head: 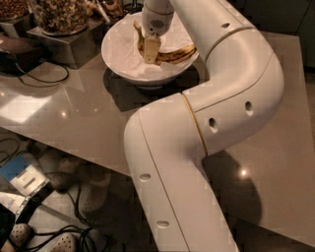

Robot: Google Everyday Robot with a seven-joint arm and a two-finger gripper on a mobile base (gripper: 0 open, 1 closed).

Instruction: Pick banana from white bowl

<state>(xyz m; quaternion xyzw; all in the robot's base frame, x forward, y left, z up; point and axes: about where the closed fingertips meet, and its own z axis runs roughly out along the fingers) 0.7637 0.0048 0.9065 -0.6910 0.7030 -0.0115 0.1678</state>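
The white bowl stands on the grey table near its far edge and is lined with crumpled white paper. The yellow banana, speckled brown, curves across the bowl, with one dark tip up at the left and the other end pointing right. My gripper comes down from above into the middle of the bowl and is shut on the banana at its bend. It holds the banana slightly above the paper. My white arm covers the bowl's right rim.
Glass jars of brown food stand on a metal stand left of the bowl. A dark device with a cable lies at the far left. The table's front edge runs diagonally, with shoes and cables on the floor below.
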